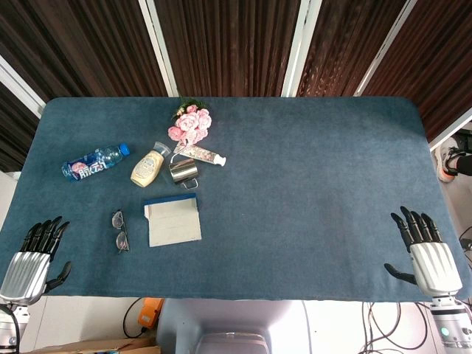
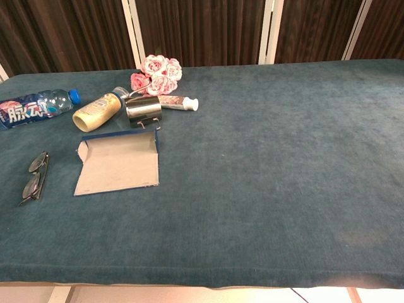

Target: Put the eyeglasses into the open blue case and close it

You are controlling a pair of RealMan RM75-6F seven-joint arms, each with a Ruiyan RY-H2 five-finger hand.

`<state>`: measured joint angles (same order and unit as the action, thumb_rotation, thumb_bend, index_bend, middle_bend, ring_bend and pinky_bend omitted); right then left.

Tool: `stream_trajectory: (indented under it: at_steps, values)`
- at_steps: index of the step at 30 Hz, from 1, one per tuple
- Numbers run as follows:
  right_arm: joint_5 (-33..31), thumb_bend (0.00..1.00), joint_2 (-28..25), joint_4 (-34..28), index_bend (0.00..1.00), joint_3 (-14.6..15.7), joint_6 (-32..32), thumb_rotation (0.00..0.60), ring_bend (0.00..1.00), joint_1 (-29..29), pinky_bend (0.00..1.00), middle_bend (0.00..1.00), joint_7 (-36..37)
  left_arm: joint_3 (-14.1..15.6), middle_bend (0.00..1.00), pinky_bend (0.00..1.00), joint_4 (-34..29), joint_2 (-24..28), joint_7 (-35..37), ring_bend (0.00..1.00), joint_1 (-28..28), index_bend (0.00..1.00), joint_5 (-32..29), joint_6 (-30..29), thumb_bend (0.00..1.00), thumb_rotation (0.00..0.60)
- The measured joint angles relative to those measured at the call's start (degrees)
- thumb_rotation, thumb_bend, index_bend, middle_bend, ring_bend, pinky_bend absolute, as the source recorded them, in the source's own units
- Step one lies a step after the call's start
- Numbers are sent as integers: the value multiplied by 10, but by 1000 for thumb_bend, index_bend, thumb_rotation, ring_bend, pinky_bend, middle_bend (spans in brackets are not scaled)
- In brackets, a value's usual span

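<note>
**Both hands idle at the table edge, eyeglasses not yet touched**

The eyeglasses (image 1: pixel 119 231) lie folded on the blue table cloth (image 1: pixel 310 192), just left of the open blue case (image 1: pixel 173 218) and apart from it. The case lies flat with its pale grey lining facing up and its blue flap at the far side, so the inside is exposed and ready to receive the glasses. In the chest view the glasses (image 2: pixel 34 177) sit near the left edge of the frame, with a clear strip of cloth between them and the case (image 2: pixel 118 162).

The left hand (image 1: pixel 33 258) hovers over the near left corner of the table, fingers spread and holding nothing. The right hand (image 1: pixel 428 254) hovers over the near right corner, also with fingers apart and empty. Neither hand shows in the chest view. Both are well away from the work, which suggests the task has not begun.

Beyond the case stands a small cluster of 5 other items: a water bottle (image 1: pixel 95 162) lying on its side, a cream squeeze bottle (image 1: pixel 150 167), a small metal cup (image 1: pixel 184 172), a tube (image 1: pixel 205 155) and a bunch of pink flowers (image 1: pixel 191 124). The cup sits close behind the case flap, so closing the lid likely needs some care there.

The left hand is much the nearer to the glasses, so it seems the natural one to reach for them.
</note>
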<state>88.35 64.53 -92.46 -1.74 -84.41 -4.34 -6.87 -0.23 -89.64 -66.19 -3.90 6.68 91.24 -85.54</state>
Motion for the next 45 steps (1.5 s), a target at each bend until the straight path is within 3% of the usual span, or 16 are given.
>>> stream_trajectory:
  at_steps: [9,13,28,36,45]
  values:
    - [7,268,-5,-2,0,3,-7,600,0,4,4,0,8,5,0,73,6,-5,6,0,15,3,11,24,366,600]
    - [7,268,-10,-2,0,3,-10,600,0,6,4,0,19,4,0,67,35,-18,23,0,34,59,32,33,373,600]
    - [4,267,-6,-3,0,4,1,600,0,3,4,0,9,-1,0,61,295,-120,111,0,169,326,91,132,401,600]
    - [2,268,-5,-5,0,6,7,600,0,2,4,0,5,19,0,62,437,-190,175,0,205,390,106,146,398,600]
    - [3,268,-8,-5,0,6,5,600,0,3,5,0,11,42,0,63,520,-243,222,0,228,407,108,152,395,600]
